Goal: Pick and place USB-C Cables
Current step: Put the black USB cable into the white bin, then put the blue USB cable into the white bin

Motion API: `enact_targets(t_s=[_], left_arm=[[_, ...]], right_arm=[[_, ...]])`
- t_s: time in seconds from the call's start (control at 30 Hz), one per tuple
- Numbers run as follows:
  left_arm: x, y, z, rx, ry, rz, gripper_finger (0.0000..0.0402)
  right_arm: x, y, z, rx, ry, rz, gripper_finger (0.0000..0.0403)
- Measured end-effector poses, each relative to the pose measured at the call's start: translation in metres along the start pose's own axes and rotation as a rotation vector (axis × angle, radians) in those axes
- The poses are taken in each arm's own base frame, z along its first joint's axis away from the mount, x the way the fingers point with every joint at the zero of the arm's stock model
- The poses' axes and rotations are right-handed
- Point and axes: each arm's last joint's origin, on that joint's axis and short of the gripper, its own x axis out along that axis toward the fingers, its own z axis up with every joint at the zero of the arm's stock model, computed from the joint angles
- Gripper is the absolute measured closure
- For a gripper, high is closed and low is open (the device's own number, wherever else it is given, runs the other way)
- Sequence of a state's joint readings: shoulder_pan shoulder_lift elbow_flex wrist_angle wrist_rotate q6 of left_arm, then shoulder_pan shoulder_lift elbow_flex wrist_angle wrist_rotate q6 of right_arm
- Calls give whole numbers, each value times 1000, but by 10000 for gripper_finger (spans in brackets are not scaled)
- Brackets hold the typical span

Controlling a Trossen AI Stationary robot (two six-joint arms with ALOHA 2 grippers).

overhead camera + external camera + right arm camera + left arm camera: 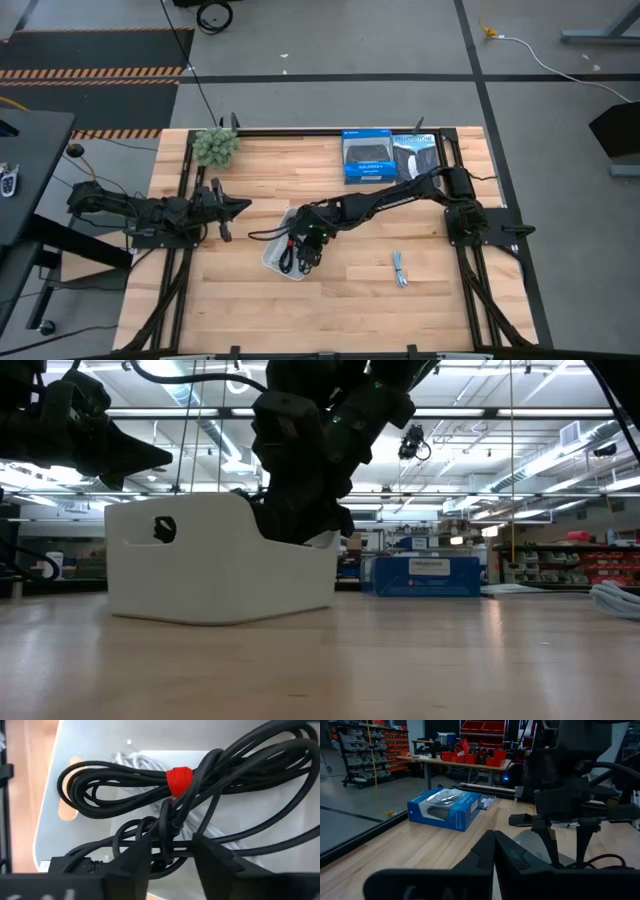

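A white tray (272,258) stands mid-table and also shows in the low view (200,570). In it lie a black cable with a red band (178,777), a white cable (131,761) under it, and a plain black cable (167,827). My right gripper (171,851) is open and reaches down into the tray (308,252), its fingers on either side of the plain black cable's bunched middle. A pale blue-grey cable (400,270) lies on the table to the tray's right. My left gripper (240,208) is shut and empty, left of the tray. My right gripper comes from above, pointing down into the tray, one finger (134,857) on each side of the black cable's bunched middle (169,832). I cannot tell whether the fingers touch it. The cable lies on the tray floor.
A blue retail box (366,157) and a black one (415,155) stand at the far edge. A green tuft (215,147) sits at the far left corner. Bare wood lies near the front edge, around the pale cable.
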State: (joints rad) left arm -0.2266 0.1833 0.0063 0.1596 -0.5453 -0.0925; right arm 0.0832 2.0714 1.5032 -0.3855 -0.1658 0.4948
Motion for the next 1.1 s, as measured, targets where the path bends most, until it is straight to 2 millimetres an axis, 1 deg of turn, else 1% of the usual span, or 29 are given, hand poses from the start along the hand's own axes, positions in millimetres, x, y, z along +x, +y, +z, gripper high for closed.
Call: enact_targets(t_s=[0.13,0.27,0.33,0.4,0.5,0.57,0.63,0.77,0.83,0.93,1.03,1.1], left_arm=[[0,0,0,0,0,0,390],[0,0,0,0,-1,0,390],[0,0,0,0,-1,0,390],[0,0,0,0,-1,0,390],[0,0,0,0,-1,0,390],[0,0,0,0,-1,0,390],[0,0,0,0,0,0,390],[0,0,0,0,0,0,390],[0,0,0,0,0,0,390],[0,0,0,0,0,0,390],[0,0,0,0,0,0,390],[0,0,0,0,-1,-1,390]], right_arm=[[-14,1,4,-41,-9,19,224],[-38,8,11,-134,-82,-7,218],[-47,11,14,-227,-114,-3,219],[-53,15,17,-360,-145,4,219],[-53,26,15,-598,-175,11,219],[-48,32,12,-719,-183,17,219],[-38,36,8,-783,-181,21,219],[-16,36,0,-797,-141,22,220],[-2,31,-4,-764,-105,6,220],[20,20,-8,-660,-62,8,222],[30,9,-8,-547,-11,68,228],[29,5,-8,-497,5,76,233]])
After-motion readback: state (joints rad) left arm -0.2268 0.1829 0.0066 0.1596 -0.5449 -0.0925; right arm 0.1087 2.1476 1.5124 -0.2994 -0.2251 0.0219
